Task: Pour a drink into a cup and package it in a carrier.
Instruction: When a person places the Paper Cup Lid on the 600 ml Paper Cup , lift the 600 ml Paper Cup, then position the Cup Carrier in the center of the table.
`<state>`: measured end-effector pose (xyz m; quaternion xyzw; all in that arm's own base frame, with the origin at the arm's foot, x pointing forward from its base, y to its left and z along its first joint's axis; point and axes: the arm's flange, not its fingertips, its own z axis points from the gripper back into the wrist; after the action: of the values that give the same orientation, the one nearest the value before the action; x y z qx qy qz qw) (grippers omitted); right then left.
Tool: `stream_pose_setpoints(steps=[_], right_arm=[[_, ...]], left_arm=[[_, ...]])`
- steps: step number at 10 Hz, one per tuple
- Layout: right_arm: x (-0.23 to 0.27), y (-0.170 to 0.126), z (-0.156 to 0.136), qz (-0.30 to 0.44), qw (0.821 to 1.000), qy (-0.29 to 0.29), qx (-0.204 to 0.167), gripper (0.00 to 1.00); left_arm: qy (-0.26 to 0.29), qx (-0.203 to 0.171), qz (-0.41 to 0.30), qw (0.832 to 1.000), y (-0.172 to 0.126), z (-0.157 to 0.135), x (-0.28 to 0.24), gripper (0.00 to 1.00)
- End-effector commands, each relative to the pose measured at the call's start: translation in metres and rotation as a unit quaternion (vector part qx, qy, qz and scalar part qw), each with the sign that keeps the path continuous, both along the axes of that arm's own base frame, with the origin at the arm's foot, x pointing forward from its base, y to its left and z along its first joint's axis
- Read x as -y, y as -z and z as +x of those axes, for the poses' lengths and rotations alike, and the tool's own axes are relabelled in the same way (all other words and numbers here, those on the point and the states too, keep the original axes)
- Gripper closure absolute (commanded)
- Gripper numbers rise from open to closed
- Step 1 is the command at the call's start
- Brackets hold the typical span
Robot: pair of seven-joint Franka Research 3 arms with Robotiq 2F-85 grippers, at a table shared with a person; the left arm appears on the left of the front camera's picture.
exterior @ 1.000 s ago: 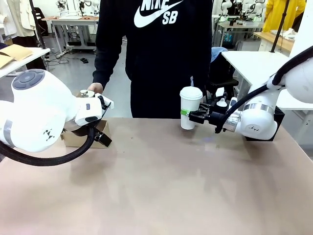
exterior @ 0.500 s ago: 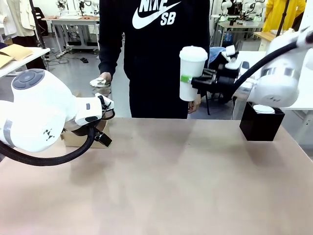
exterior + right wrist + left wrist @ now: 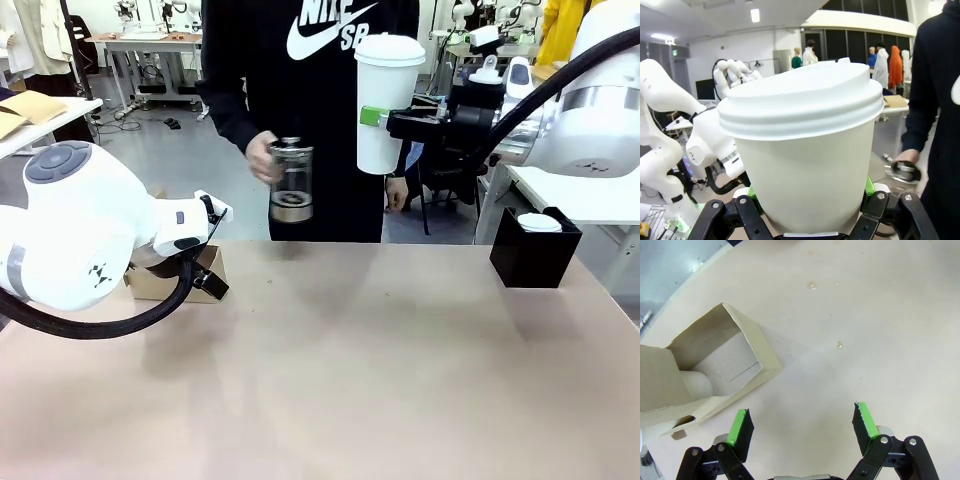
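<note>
Right fingers [image 3: 373,116] are clamped mid-wall on the lidded cup [image 3: 385,90], held high at upper centre. Paper wall is judged light and crushable; the hold is best kept below the lid. Left fingers [image 3: 864,420] are spread, empty, beside the carrier [image 3: 765,352] at left. Carafe [image 3: 291,180] in a person's hand [image 3: 262,158] is held between cup and carrier.

A tan table [image 3: 350,380] fills the lower half of the front view. On it a brown cardboard carrier [image 3: 150,287] sits at middle left and a black box [image 3: 530,262] at middle right, well apart. In the left wrist view, small wet drops [image 3: 839,344] dot the surface near the carrier.
</note>
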<state>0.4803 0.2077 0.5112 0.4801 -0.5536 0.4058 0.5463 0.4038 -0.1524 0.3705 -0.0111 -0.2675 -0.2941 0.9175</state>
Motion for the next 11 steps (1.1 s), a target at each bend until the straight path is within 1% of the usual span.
stream_pose_setpoints(steps=[1,11], right_arm=[[0.0042,-0.0023,0.0001,0.004,1.000,0.008,0.011,0.19],[0.0042,-0.0023,0.0001,0.004,1.000,0.008,0.011,0.19]], left_arm=[[0.000,0.000,-0.001,1.000,0.0001,-0.0001,-0.0007,0.00],[0.000,0.000,0.000,1.000,0.0000,0.0000,-0.0001,0.00]])
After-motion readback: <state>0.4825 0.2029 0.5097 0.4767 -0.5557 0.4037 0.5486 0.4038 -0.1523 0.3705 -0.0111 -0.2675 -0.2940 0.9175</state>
